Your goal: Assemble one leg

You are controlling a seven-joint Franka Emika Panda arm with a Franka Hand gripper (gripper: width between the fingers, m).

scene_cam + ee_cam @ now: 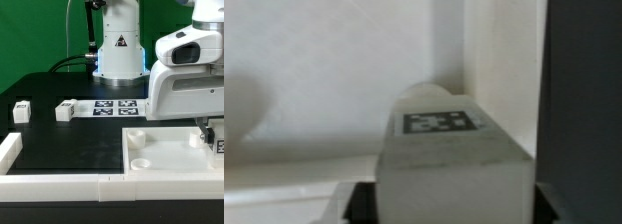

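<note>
— Hand (445, 205) status?
— Clenched on a leg (445, 150), tag facing the wrist camera.
— Below it?
— White panel (165, 160) on the bench (70, 145); two loose legs (66, 110) well apart.

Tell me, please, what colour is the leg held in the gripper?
White, with a black-and-white square tag; the leg shows best in the wrist view.

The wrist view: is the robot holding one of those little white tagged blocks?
Yes: a leg with a black-and-white tag on it sits between the dark jaws, above the white panel.
</note>
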